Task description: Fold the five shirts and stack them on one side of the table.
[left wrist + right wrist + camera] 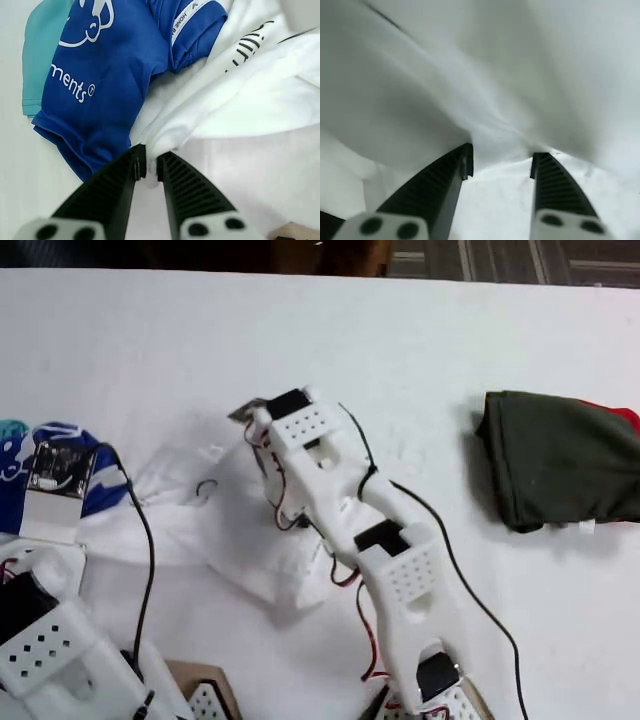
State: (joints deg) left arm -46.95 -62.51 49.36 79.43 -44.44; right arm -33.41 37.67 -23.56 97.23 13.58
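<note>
while the left end effector (148,167) pinches the white shirt (240,100), stretched left-to-right, the right end effector (501,167) gapes.

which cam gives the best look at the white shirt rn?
High view: the white shirt lies crumpled, though an arm crosses it. Left wrist view has the edge the left gripper pinches; right wrist view, close folds at the open right gripper.

The crumpled white cloth shirt (250,550) lies mid-worktop (400,340), touching the blue printed shirt (100,492) at left, which lies on the teal shirt (12,430). Far right, the folded dark-green shirt (555,460) lies on the red shirt (622,416).
</note>
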